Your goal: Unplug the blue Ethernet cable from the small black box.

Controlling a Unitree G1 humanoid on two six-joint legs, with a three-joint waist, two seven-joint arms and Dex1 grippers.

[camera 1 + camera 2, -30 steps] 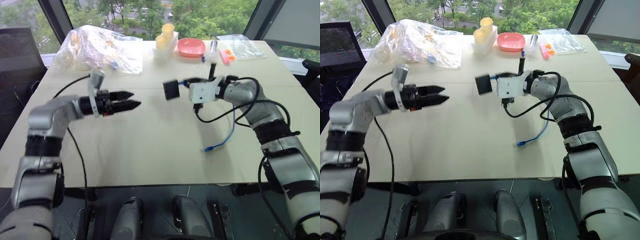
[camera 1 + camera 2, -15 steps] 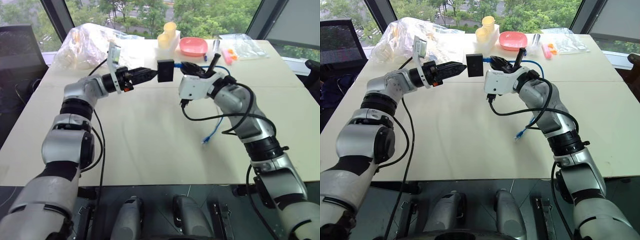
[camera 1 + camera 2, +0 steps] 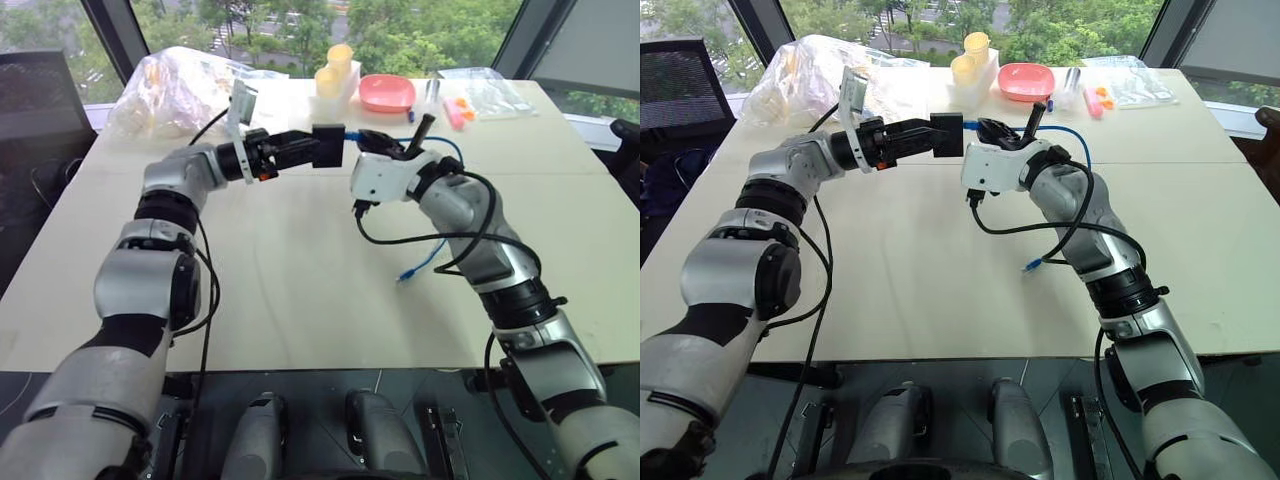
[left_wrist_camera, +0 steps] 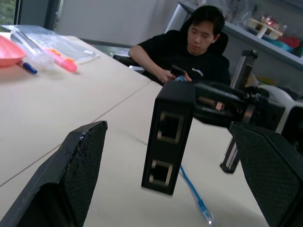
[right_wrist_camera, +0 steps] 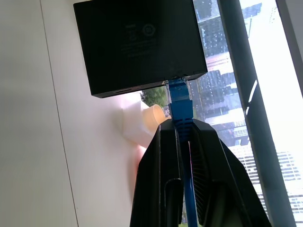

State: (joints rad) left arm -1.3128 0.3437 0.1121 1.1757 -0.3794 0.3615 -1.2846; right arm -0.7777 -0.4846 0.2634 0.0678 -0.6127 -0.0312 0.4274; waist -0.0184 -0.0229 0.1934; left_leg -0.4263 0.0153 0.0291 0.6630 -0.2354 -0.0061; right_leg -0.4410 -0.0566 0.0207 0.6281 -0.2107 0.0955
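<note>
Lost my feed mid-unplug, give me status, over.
Right gripper shut on blue Ethernet cable, plug seated in small black box. Left gripper open, fingers either side of box, not touching. Nothing in the way.

Pink bowl (image 3: 386,93), yellow cups (image 3: 333,68), clear plastic bags (image 3: 185,90), seated person w/ phone (image 4: 189,54)

Bright-blue Ethernet cable (image 5: 179,101), matte black box (image 5: 137,45), pink bowl (image 3: 386,93)

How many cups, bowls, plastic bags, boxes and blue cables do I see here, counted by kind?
Pale yellow plastic cups: 2
Pink round bowl: 1
Clear plastic bags: 2
Small black box: 1
Blue Ethernet cable: 1
Total: 7
</note>
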